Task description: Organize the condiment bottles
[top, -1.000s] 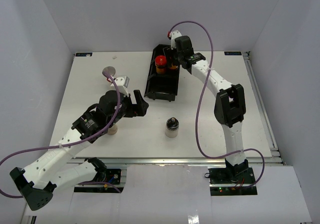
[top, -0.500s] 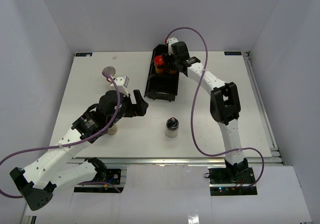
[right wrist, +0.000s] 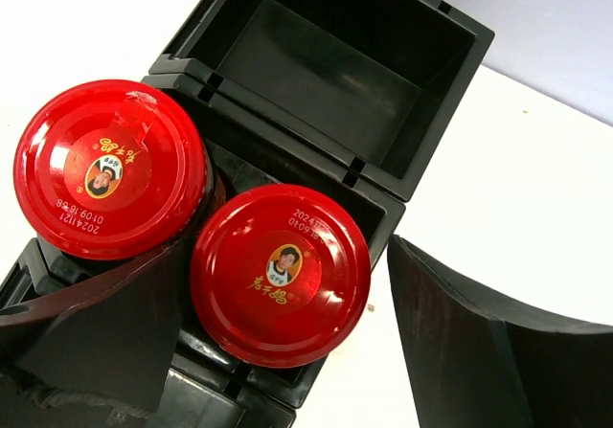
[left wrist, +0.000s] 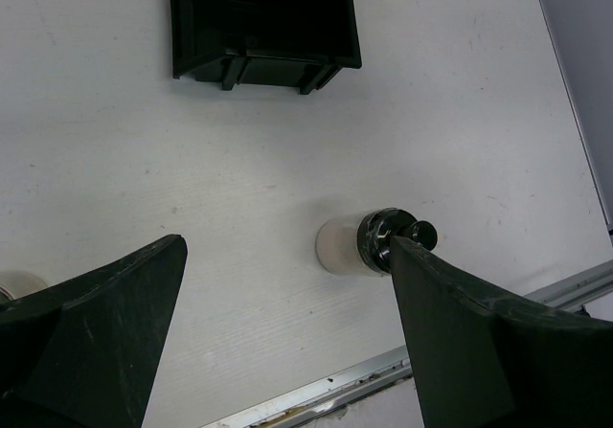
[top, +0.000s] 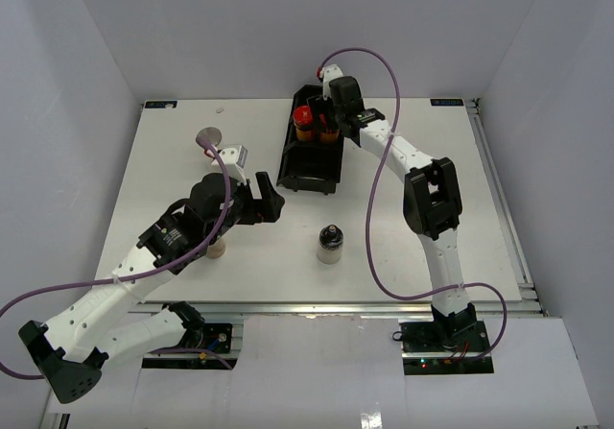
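**Top external view.** Since the frame one second ago, the right arm has shifted only slightly over the tray [top: 309,175]. The right gripper [top: 331,122] now sits at the tray's far part, and the purple cable loop above it has shifted with it. Two amber condiment bottles stand side by side there: the first red-capped bottle [top: 303,118] and the second red-capped bottle [top: 328,133], the second just under the gripper. The left arm, the left gripper [top: 267,202] and the dark-capped pale bottle [top: 329,244] are unchanged. That bottle stands upright on the table [top: 432,208], near of the tray. A grey-lidded bottle [top: 206,138] stands well apart on the left.

**Left wrist view.** The left gripper [left wrist: 285,246] is released, its jaws spread wide and holding nothing. The dark-capped pale bottle [left wrist: 369,244] stands on the table just beside one finger. The near end of the tray [left wrist: 263,59] lies beyond it.

**Right wrist view.** The right gripper [right wrist: 292,246] straddles the second red-capped bottle [right wrist: 278,275]. Its jaws are parted: one finger lies between the two caps, and the other stands outside the tray wall with a visible gap. The first red-capped bottle [right wrist: 105,169] touches the second in the same compartment of the tray [right wrist: 421,150].
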